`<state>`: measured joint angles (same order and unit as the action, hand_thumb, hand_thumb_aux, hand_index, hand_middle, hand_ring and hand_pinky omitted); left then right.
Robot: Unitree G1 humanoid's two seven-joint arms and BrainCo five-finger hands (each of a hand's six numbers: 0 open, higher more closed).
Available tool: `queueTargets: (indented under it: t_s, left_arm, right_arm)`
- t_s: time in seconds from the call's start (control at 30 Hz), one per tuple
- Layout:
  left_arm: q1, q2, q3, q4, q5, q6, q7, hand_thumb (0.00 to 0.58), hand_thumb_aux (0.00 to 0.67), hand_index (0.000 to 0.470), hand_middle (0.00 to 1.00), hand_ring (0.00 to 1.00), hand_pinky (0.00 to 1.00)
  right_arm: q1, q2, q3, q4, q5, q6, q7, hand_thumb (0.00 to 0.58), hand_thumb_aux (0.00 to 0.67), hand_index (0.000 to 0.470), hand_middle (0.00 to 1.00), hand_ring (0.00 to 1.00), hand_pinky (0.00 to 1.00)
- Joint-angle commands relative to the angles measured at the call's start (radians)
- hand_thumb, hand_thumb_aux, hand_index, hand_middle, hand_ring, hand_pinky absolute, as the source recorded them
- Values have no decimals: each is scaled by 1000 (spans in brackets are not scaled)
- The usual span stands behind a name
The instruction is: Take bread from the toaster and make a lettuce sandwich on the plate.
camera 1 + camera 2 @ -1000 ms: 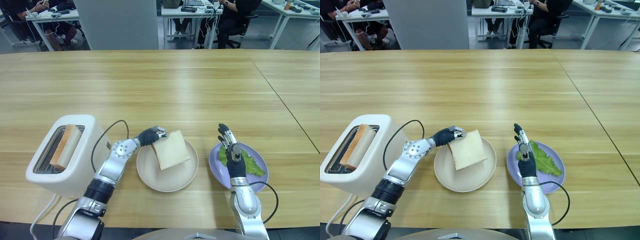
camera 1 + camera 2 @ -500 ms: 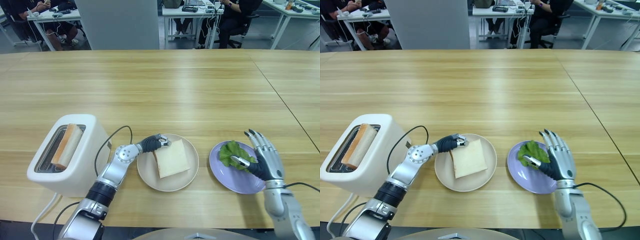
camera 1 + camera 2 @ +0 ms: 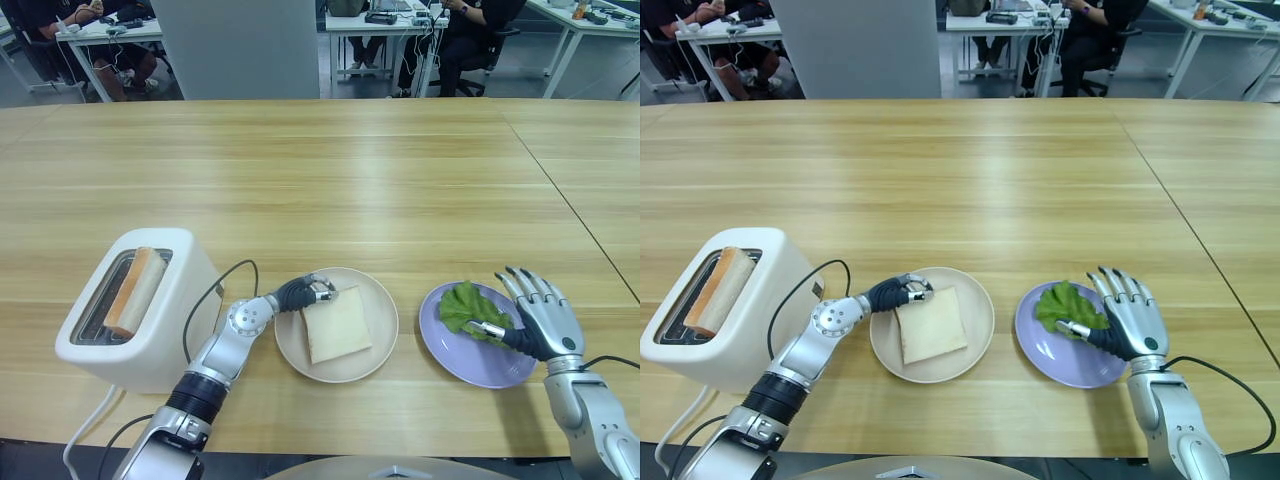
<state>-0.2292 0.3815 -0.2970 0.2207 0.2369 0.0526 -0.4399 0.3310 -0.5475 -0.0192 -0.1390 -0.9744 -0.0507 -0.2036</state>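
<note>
A bread slice (image 3: 337, 323) was laid flat on the beige plate (image 3: 341, 373), its corner pinched by the curled left hand (image 3: 303, 292). The lettuce (image 3: 463, 305) was bunched on the purple plate (image 3: 470, 362), below the thumb of the wide-spread right hand (image 3: 540, 318).

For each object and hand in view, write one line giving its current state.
toaster: holds one upright slice
bread slice: flat on beige plate
lettuce: bunched on purple plate
left hand: at bread slice's corner
right hand: spread open, thumb above lettuce
</note>
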Motion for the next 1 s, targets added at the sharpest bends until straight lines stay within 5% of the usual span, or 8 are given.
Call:
queueTargets:
  t_s: [0.03, 0.07, 0.17, 0.2, 0.23, 0.27, 1.0]
  left_arm:
    - [15, 11, 17, -36, 25, 6, 31, 0, 0, 0, 502, 502, 502]
    - [17, 12, 21, -44, 32, 8, 44, 0, 0, 0, 400, 400, 400]
    - [26, 17, 35, -75, 45, 1, 75, 0, 0, 0, 318, 318, 318]
    - [29, 17, 44, -88, 42, 2, 83, 0, 0, 0, 145, 145, 145]
    - [32, 16, 55, -103, 42, -5, 99, 0, 0, 0, 145, 145, 145]
    - [33, 11, 69, -117, 38, -4, 112, 0, 0, 0, 0, 0, 0]
    - [247, -134, 216, -712, 36, 121, 288, 0, 0, 0, 0, 0, 0]
  right_arm:
    - [-27, -6, 25, 35, 8, 0, -4, 0, 0, 0, 0, 0, 0]
    - [-32, -5, 29, 38, 11, -1, -6, 0, 0, 0, 0, 0, 0]
    - [-46, -1, 48, 59, 16, 4, -4, 0, 0, 0, 0, 0, 0]
    - [-51, -1, 53, 67, 16, 4, -7, 0, 0, 0, 0, 0, 0]
    - [-55, -2, 56, 80, 17, 3, -12, 0, 0, 0, 0, 0, 0]
    - [-59, -4, 60, 93, 17, 4, -15, 0, 0, 0, 0, 0, 0]
    - [-106, -89, 152, 221, -72, 37, -134, 0, 0, 0, 0, 0, 0]
